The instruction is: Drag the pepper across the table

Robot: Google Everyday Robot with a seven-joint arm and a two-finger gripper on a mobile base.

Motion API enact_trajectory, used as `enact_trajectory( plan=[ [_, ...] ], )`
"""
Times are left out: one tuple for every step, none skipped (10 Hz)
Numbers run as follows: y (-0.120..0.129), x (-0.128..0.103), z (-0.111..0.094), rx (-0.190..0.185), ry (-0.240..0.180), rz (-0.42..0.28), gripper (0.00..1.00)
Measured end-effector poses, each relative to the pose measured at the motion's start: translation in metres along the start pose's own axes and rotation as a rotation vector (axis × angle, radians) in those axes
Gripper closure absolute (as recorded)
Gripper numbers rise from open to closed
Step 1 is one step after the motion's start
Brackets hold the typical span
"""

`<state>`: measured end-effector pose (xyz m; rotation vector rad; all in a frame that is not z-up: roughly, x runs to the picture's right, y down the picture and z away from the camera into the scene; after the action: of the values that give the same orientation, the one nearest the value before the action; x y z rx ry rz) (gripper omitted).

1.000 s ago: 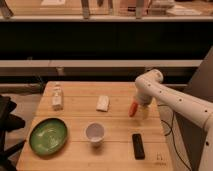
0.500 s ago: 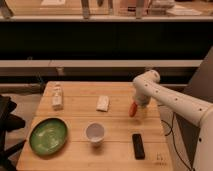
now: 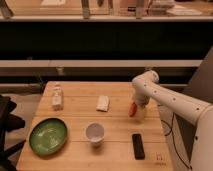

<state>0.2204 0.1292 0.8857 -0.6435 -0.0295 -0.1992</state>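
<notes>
I see the gripper low over the right edge of the pale wood-plank bench, its jaws open beside the tapered orange-red pepper, which lies on its side. A flat black remote lies nearer the front. A round white cup and a glossy green bowl sit to the left.
</notes>
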Motion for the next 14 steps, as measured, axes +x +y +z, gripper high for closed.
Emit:
enact_trajectory(
  plan=[
    [0.0, 0.0, 0.002, -0.002, -0.001, 0.004, 0.2],
    [-0.001, 0.0, 0.003, -0.002, -0.001, 0.01, 0.2],
    [-0.001, 0.0, 0.004, -0.003, -0.002, 0.013, 0.2],
    [-0.001, 0.0, 0.005, -0.004, -0.002, 0.016, 0.2],
    [-0.002, 0.0, 0.006, -0.005, -0.003, 0.019, 0.2],
    [-0.002, 0.0, 0.007, -0.006, -0.003, 0.022, 0.2],
    [-0.002, 0.0, 0.009, -0.007, -0.004, 0.027, 0.2],
    [-0.002, 0.0, 0.01, -0.009, -0.004, 0.03, 0.2],
    [-0.002, 0.0, 0.011, -0.01, -0.005, 0.035, 0.2],
    [-0.002, 0.0, 0.013, -0.01, -0.005, 0.038, 0.2],
    [-0.002, 0.001, 0.014, -0.009, -0.005, 0.042, 0.2],
    [-0.003, 0.001, 0.014, -0.009, -0.006, 0.045, 0.2],
    [-0.002, 0.002, 0.015, -0.008, -0.006, 0.047, 0.2],
    [-0.003, 0.003, 0.015, -0.007, -0.006, 0.052, 0.21]
  ],
)
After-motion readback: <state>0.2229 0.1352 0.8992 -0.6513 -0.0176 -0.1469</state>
